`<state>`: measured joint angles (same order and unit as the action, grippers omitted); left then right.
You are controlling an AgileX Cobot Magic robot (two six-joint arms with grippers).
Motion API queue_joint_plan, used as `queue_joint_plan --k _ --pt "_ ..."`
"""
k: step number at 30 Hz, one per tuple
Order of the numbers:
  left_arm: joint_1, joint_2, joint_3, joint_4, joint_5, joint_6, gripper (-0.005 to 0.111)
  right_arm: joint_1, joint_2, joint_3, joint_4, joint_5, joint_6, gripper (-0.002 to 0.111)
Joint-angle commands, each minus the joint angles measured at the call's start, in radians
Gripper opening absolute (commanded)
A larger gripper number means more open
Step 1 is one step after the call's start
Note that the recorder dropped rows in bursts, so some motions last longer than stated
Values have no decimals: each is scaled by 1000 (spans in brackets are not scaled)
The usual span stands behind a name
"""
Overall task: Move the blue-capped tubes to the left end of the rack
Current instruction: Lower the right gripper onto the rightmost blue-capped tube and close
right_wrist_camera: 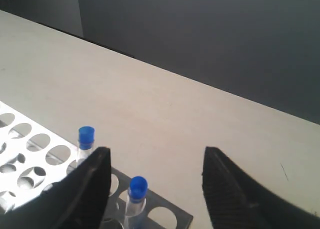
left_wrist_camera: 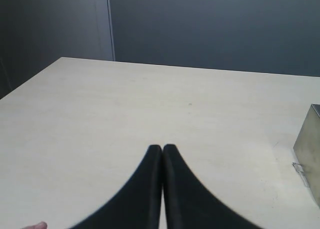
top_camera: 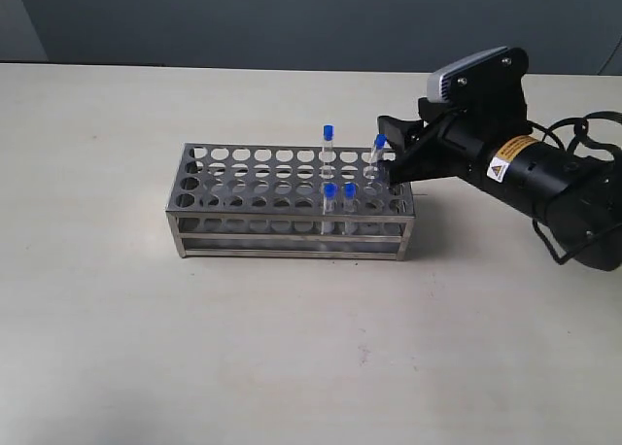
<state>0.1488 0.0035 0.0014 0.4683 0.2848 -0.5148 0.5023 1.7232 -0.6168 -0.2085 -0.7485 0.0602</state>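
The steel rack (top_camera: pixel 282 223) stands mid-table with all the blue-capped tubes at its right end. One tube (top_camera: pixel 328 139) is in the back row, another (top_camera: pixel 379 149) at the back right corner, and two (top_camera: pixel 329 197) (top_camera: pixel 349 195) in the front row. My right gripper (top_camera: pixel 387 150) is open and straddles the corner tube (right_wrist_camera: pixel 137 190), which stands nearer one finger and touches neither. A second tube (right_wrist_camera: pixel 86 138) shows beyond that finger, over the rack top (right_wrist_camera: pixel 172 211). My left gripper (left_wrist_camera: pixel 162 148) is shut and empty above bare table, out of the exterior view.
The rack's left end holes hold nothing. One end of the rack (left_wrist_camera: pixel 311 154) shows at the edge of the left wrist view. The beige table (top_camera: pixel 292 348) meets a dark wall behind it.
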Motion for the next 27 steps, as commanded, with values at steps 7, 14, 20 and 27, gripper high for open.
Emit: queue_joint_plan --k 7,14,20,27 --pt "-3 -4 -1 0 6 -2 1 0 143 -122 -50 -26 4 54" --pt "-3 -4 -1 0 6 -2 1 0 211 -148 -50 -2 23 54" --pt "-3 -4 -1 0 6 -2 1 0 213 -148 -56 5 44 22" --pt "-3 -4 -1 0 6 -2 1 0 200 -148 -112 13 91 0"
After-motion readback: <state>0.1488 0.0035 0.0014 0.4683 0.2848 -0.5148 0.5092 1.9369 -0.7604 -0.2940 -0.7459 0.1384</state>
